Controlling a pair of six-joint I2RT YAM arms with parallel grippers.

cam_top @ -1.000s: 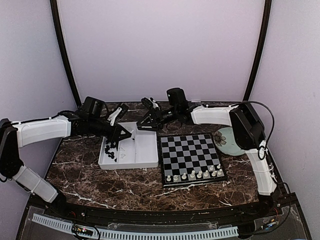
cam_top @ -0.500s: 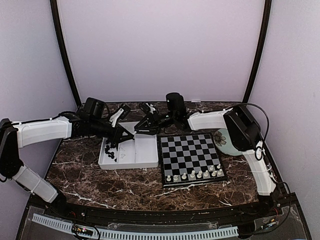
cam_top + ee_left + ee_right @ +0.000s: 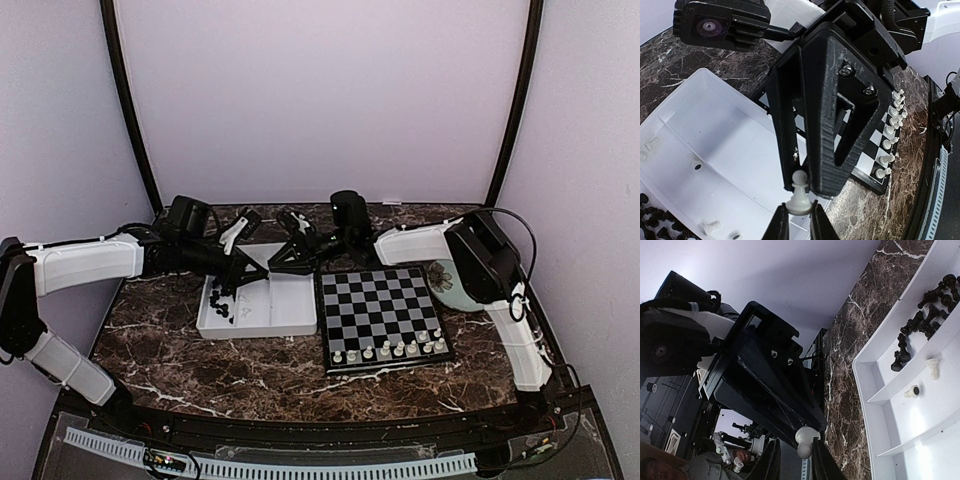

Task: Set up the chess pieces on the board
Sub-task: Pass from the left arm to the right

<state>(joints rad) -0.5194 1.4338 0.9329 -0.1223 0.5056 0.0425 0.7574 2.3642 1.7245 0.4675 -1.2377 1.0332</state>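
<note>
From above, both arms reach in over the white tray on the marble table. The left gripper and the right gripper meet tip to tip above the tray's far middle. Black pieces lie heaped in the tray's left compartment. The chessboard sits just beside the tray's right wall. A row of white pieces stands along the board edge that lines up with the tray's near end. A green plate peeks out past the board, on the side away from the tray, partly behind the right arm.

From the left wrist, the left fingers are drawn in tight and pinch the base of a white pawn, held upright above the tray floor. The right arm's big black fingers come down on either side of the pawn's head with hardly any gap. I cannot tell whether they press on it. A few loose white pieces lie on the tray floor.

From the right wrist, the pawn's round head sits at the tips of that gripper's own fingers, with the left gripper opposite. Off to one side the tray shows the black heap behind a divider, with two white pieces in the next compartment.
</note>
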